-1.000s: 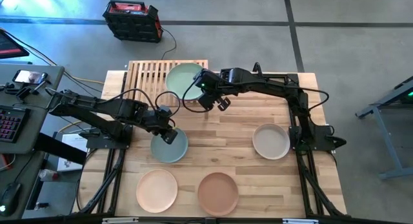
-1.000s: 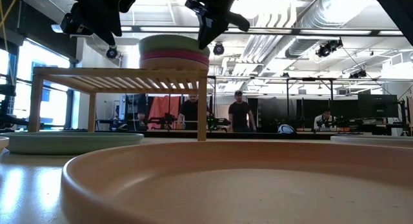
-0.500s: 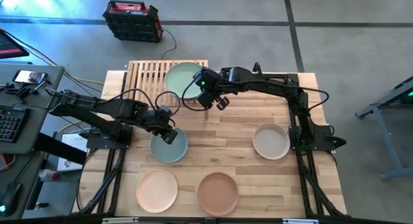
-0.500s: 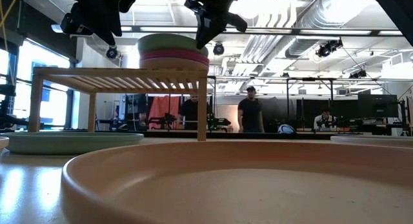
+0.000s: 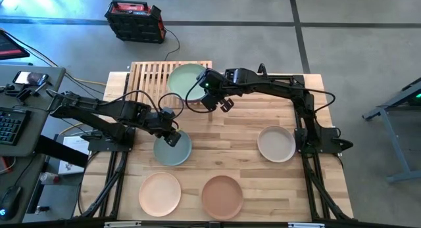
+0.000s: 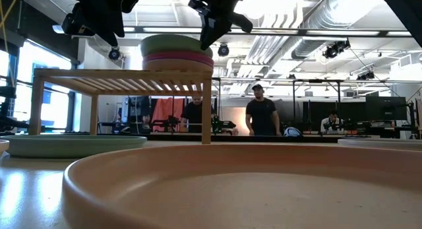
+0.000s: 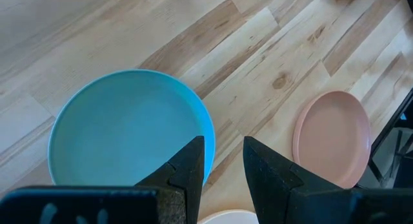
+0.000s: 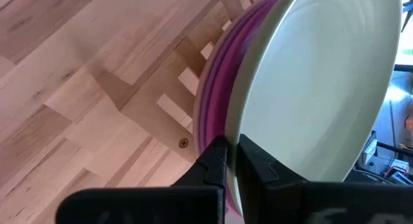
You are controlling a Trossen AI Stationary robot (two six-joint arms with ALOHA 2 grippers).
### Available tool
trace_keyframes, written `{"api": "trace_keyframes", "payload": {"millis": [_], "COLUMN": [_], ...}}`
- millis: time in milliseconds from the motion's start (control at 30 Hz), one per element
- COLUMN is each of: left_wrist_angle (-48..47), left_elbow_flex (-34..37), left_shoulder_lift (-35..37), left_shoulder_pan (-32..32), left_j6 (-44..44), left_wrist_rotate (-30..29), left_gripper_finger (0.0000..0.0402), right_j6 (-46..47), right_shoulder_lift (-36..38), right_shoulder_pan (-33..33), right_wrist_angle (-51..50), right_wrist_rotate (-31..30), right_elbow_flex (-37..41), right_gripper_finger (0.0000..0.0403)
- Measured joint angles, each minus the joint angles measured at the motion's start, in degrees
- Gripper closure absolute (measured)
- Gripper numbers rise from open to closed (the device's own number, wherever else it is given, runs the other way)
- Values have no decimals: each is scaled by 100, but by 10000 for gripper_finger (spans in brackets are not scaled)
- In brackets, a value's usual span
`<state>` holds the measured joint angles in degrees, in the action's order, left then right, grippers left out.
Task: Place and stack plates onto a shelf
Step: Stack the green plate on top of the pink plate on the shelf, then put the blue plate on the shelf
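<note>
1. Mint-green plate (image 5: 187, 79) is seated on top of the stack (image 6: 178, 53) at the shelf's (image 5: 150, 75) right end; magenta and paler plates show beneath it, so the pile is kept to one side, leaving the left slats free.
2. Right gripper (image 5: 212, 100) is at the stack's near-right rim, fingers closed on the mint-green plate's rim; judged a grasp of the top plate, not a nudge.
3. Left gripper (image 5: 172, 138) is held over the grey-teal plate (image 5: 172, 149) on the surface, fingers narrowly parted, well clear above its rim; likely lined up for the next pick.
4. Peach plate (image 5: 160, 193), brown plate (image 5: 222, 196) and cream plate (image 5: 276, 143) lie unstacked on the surface.
</note>
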<state>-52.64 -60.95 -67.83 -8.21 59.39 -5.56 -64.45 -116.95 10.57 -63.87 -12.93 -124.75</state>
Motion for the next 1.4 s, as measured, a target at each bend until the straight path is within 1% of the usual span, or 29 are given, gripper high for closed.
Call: {"api": "trace_keyframes", "payload": {"millis": [233,300,567,700,767,867,933,1067,1233,1400], "left_wrist_angle": [0,-2,-2,-1,0,-2,0,-2,0,2], "left_elbow_flex": [0,0,0,0,0,0,0,0,0,0], "left_shoulder_lift": [0,2,1,1,0,0,0,0,0,-2], "left_shoulder_pan": [-2,-2,-2,-1,-1,-2,-2,-1,-1,-2], "left_j6": [1,1,1,1,1,-1,-1,1,0,-1], "left_wrist_rotate": [0,0,0,1,1,0,0,1,0,2], "left_gripper_finger": [305,305,305,305,305,305,305,305,305,305], "right_j6": [176,247,103,33,51,299,416,801,1416,2269], "right_shoulder_lift": [0,0,0,0,0,0,0,8,70,124], "right_shoulder_pan": [119,158,149,138,87,-34,-91,-137,-202,-397], "right_wrist_angle": [-59,-57,-92,-24,5,70,10,-117,-425,-772], "right_wrist_rotate": [123,195,158,135,-19,-663,-920,-950,-1195,-1222], "right_elbow_flex": [0,0,0,0,0,-2,-2,-2,-5,-11], "right_gripper_finger": [401,394,318,297,295,295,295,295,295,295]}}
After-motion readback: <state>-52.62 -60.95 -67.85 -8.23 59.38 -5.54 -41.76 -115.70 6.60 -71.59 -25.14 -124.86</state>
